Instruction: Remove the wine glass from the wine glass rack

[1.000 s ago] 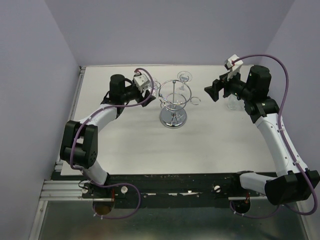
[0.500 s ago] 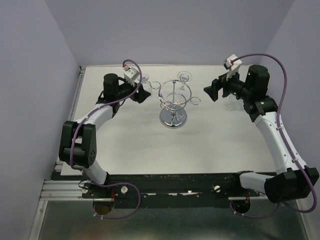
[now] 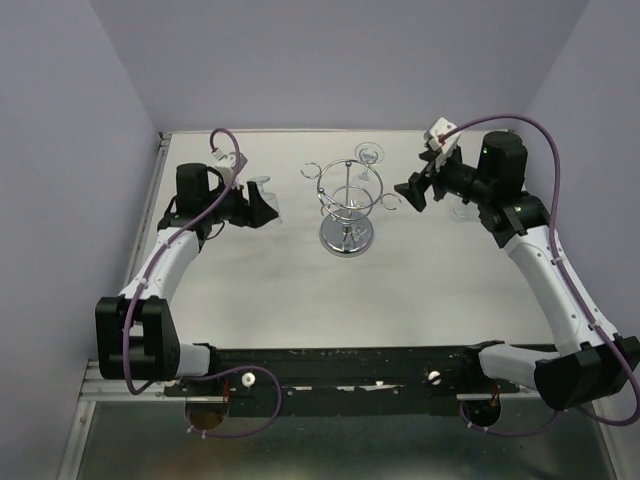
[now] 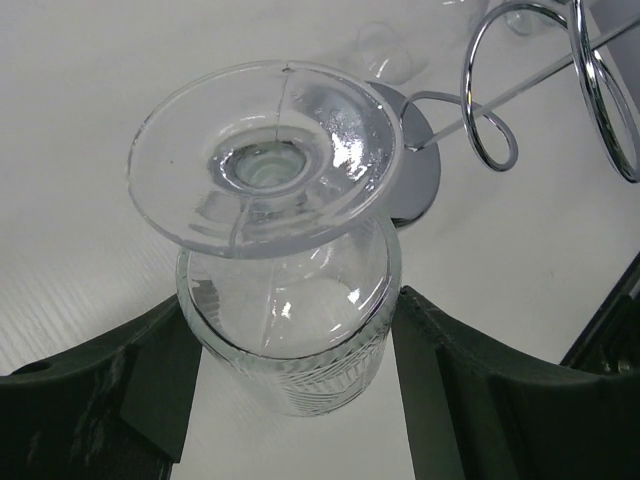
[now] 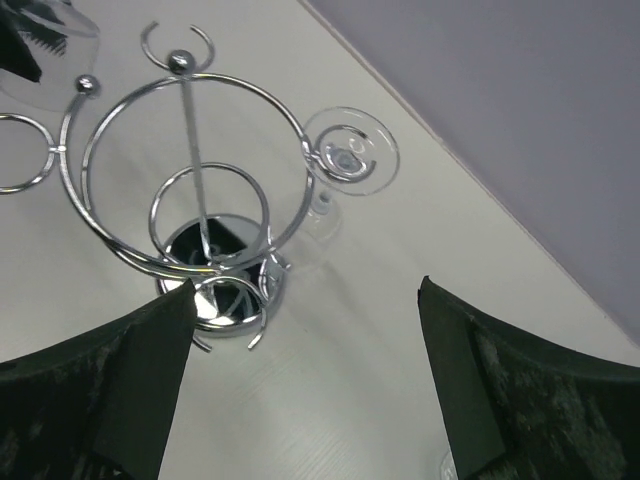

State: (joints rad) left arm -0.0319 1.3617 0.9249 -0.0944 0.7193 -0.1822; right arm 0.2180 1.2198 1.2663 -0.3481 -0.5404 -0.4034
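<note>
1. Three glasses, one rack and two arms showed from the top camera. The main change from a second earlier was on the left. The left gripper (image 3: 258,205) had swung away from the rack (image 3: 346,235) toward the table's left side, carrying the wine glass (image 3: 263,183). That glass was off the rack and well apart from it.
2. From the same camera, the right gripper (image 3: 412,190) had shifted a little nearer the rack's right side. Its jaws were spread wide as before, with nothing between them.
3. Counted from above, one wine glass sat in the left gripper. A second glass (image 3: 370,154) hung from a loop on the rack's far side. A third glass (image 3: 466,210) stood on the table (image 3: 300,290), partly behind the right arm.
4. From the left wrist, the left gripper (image 4: 290,400) was partly open, its two fingers (image 4: 100,400) pressed against the bowl of the wine glass (image 4: 285,330). The glass's foot pointed at the lens. Behind it lay part of the rack (image 4: 418,185), with one empty loop, and one blurred glass (image 4: 385,50) farther back.
5. From the right wrist, the right gripper (image 5: 300,400) was fully open, its two fingers (image 5: 130,400) framing only bare table. Beyond stood the one rack (image 5: 230,300), with the second glass (image 5: 348,153) hanging foot-up on its right. A slice of the wine glass (image 5: 55,65) showed in the top left corner.
</note>
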